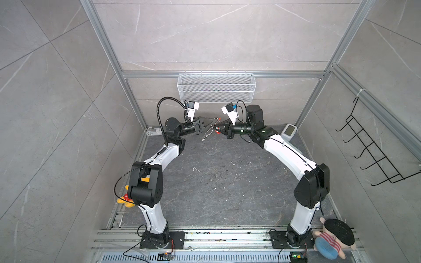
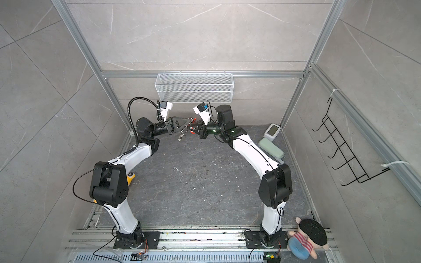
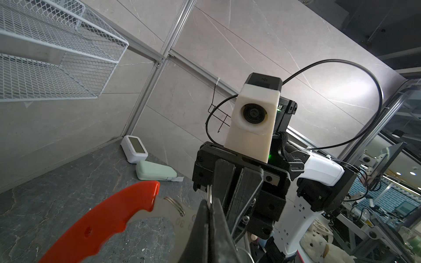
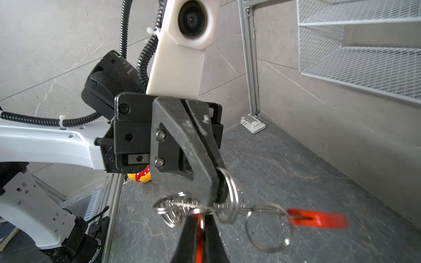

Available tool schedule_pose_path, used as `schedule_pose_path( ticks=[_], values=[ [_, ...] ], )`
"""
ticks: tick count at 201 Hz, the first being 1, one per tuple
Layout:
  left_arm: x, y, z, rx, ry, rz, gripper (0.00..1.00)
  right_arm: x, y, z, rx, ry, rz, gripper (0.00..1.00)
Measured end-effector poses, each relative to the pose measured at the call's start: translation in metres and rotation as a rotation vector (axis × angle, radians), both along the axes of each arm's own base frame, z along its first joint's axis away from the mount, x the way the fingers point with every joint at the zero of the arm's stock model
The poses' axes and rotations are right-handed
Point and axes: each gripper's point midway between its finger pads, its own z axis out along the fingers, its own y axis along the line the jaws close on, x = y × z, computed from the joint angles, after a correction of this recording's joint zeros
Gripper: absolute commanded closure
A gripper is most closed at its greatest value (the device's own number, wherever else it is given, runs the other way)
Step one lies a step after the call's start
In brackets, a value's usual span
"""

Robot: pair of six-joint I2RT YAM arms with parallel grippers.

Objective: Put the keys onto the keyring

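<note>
Pinching red key tag [image 4: 199, 230] edge-on in closed right gripper [image 4: 200, 216]. Risking tag twisting or slipping from so thin a hold, or snagging neighbouring loops just past the fingertips. Clamping one silver loop of keyring [image 4: 177, 203] in closed left gripper [image 4: 218, 193], directly ahead; trailing blurred red strip [image 4: 316, 218] beyond. Holding both forearms raised, tips close, facing.

Keyring [image 1: 207, 132] above the floor [image 1: 216, 182], wire basket [image 1: 216, 87] behind it
</note>
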Motion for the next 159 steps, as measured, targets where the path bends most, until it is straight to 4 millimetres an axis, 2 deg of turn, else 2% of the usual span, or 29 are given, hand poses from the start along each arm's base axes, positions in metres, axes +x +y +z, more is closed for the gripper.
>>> schedule_pose_path(
  ticks=[26,50,87,159],
  values=[
    [-0.001,-0.001,-0.001,0.004,0.0,-0.007,1.0,0.0,-0.006,-0.001,-0.019,-0.008,-0.019,1.0],
    [-0.004,-0.003,-0.002,0.008,-0.001,-0.019,1.0,-0.001,-0.02,-0.001,-0.03,0.0,-0.04,1.0],
    [-0.006,-0.005,-0.002,0.009,-0.002,-0.028,1.0,0.004,-0.042,0.013,-0.02,-0.02,-0.083,1.0],
    [-0.008,-0.008,-0.001,0.007,0.002,-0.041,1.0,0.003,-0.047,0.02,-0.013,-0.03,-0.088,1.0]
  ],
)
